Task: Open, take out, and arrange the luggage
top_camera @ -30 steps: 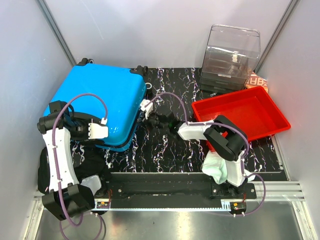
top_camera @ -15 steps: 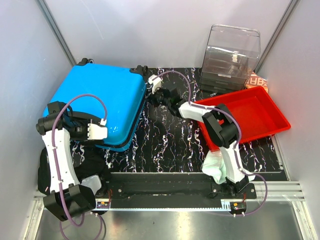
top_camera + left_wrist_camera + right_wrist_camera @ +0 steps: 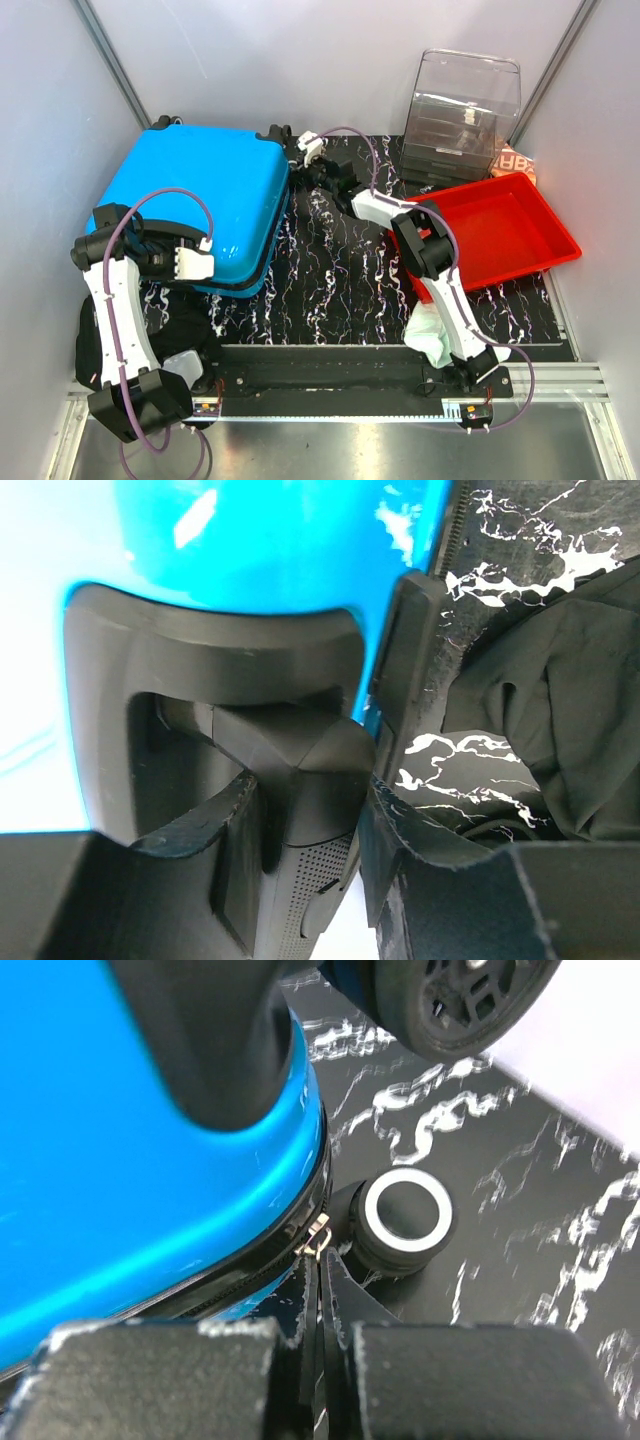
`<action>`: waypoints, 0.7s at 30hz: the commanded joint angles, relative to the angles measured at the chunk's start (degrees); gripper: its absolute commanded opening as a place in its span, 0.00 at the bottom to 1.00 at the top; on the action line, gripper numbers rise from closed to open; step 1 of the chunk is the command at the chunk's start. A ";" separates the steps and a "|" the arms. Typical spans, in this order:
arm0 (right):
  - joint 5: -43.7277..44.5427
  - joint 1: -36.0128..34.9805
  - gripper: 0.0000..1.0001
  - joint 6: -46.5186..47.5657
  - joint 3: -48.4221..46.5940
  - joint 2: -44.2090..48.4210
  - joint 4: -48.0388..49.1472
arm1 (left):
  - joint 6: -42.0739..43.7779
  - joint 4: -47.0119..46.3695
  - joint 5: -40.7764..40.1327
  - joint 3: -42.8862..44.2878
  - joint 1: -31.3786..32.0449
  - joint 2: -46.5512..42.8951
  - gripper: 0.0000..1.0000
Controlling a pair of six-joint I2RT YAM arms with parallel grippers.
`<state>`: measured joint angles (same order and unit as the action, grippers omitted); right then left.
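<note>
Left end effector (image 3: pixel 312 825) around luggage handle (image 3: pixel 295 750)

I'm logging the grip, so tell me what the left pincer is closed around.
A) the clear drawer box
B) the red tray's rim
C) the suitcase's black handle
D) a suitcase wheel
C: the left wrist view shows the left pincer with one finger on each side of the black handle of the blue suitcase.

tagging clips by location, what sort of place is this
Probably a lab robot test cell: plain grey panel walls box in a black marble-patterned tabletop, and the left robot arm and right robot arm are bolted to a dark rail at its near edge.
</note>
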<state>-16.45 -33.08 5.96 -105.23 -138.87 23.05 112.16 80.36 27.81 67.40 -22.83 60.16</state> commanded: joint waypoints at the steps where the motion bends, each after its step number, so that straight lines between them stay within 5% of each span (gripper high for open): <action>1: 1.08 2.93 0.00 6.25 -8.14 -2.89 15.44 | -0.27 8.15 -1.27 1.95 -1.87 -1.54 0.00; 7: 0.19 3.55 0.00 8.63 -17.27 -9.66 21.78 | 0.52 8.15 -1.53 1.25 -2.48 -1.71 0.00; 16: -10.60 3.73 0.00 7.05 -41.27 -19.94 11.06 | 0.87 8.24 -1.54 0.19 -3.45 -3.21 0.00; 21: -25.53 3.29 0.00 6.61 -34.29 -18.11 13.15 | -1.32 8.15 1.80 0.36 -4.06 -3.91 0.00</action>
<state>-30.35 -30.72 13.06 -140.09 -162.34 25.06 112.46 80.14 28.36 66.85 -25.36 58.41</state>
